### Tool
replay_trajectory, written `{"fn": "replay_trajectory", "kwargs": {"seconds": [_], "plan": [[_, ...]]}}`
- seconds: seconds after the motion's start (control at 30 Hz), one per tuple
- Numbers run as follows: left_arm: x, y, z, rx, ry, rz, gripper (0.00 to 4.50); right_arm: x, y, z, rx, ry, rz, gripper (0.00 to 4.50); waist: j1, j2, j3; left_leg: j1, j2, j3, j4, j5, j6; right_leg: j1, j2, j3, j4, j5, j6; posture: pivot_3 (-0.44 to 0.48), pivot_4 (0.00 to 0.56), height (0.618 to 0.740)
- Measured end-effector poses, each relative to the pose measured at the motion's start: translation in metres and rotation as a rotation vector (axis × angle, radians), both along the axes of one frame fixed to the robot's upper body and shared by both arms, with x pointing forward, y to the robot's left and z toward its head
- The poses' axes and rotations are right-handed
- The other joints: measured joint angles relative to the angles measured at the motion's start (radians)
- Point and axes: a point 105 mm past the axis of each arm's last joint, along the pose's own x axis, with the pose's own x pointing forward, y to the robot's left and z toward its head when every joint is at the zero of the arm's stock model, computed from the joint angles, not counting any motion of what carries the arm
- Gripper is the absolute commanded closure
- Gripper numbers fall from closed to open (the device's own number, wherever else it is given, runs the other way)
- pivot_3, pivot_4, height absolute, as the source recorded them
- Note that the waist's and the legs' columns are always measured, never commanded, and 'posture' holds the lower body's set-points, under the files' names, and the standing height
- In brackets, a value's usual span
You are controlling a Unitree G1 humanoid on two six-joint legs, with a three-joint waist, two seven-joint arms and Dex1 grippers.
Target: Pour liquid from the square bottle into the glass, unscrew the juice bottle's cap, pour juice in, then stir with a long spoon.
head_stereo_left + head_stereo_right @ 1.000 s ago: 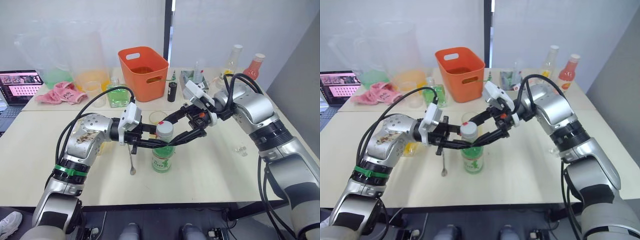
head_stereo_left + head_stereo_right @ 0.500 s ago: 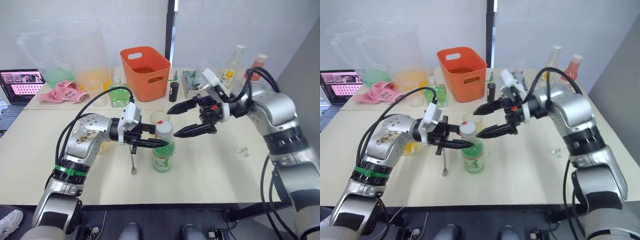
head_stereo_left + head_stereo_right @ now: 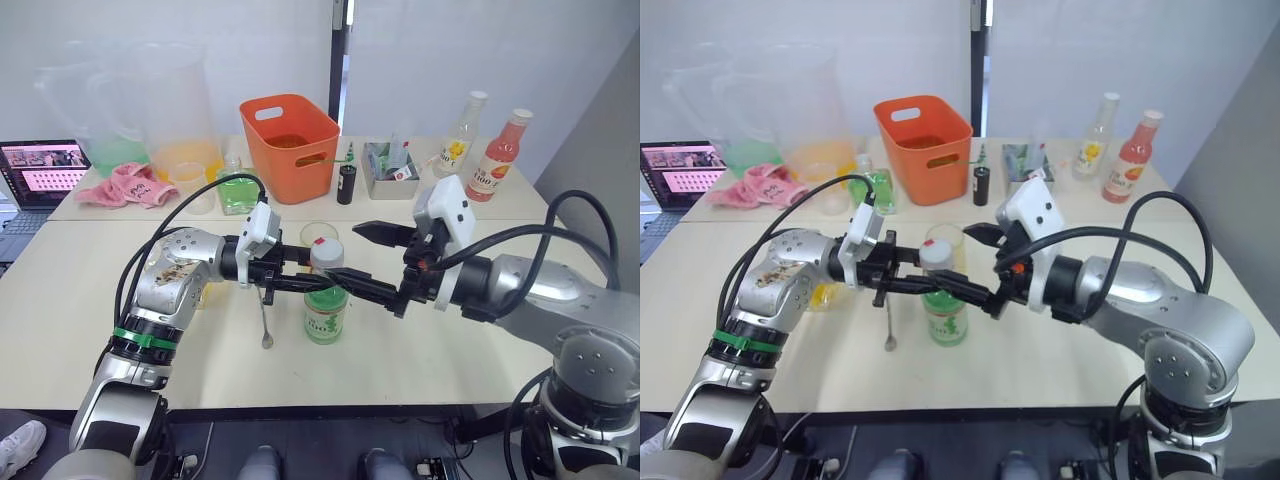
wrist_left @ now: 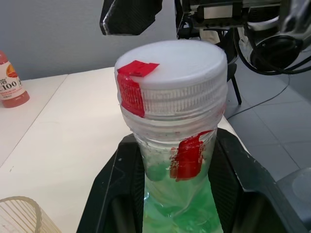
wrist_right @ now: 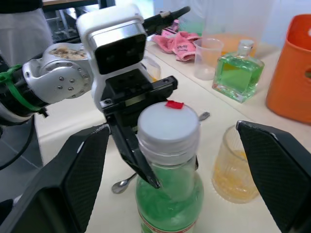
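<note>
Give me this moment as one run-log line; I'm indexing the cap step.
phase: uncapping | left gripper: shut on juice bottle neck | right gripper: open around cap | cap: on | glass: behind bottle

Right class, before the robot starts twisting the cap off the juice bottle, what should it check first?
1. Left pincer shut on the bottle at the neck: ok.
2. Bottle upright on the table: ok.
3. Cap on and in full sight: ok.
4. Right pincer open, a finger on each side of the cap: ok, not yet touching.
5. Glass upright behind the bottle and apart from it: ok.
6. Spoon lying on the table beside the bottle, out of the pincers' way: ok.
</note>
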Motion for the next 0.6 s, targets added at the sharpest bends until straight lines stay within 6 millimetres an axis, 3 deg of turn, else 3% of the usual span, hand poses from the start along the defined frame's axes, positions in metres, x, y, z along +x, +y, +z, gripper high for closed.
{"fn": "replay_trajectory", "kwargs": {"seconds": [0.6], "plan": [[0.003, 0.0, 0.0, 0.003, -0.006, -0.027, 3.12, 0.009, 0.019, -0.001, 0.013, 0.017, -0.087, 0.08, -0.001, 0.0, 0.0, 0.0, 0.0, 0.0, 0.0, 0.0, 0.0, 0.0, 0.0, 0.0, 0.0, 0.0, 0.0, 0.0, 0.15, 0.739]]}}
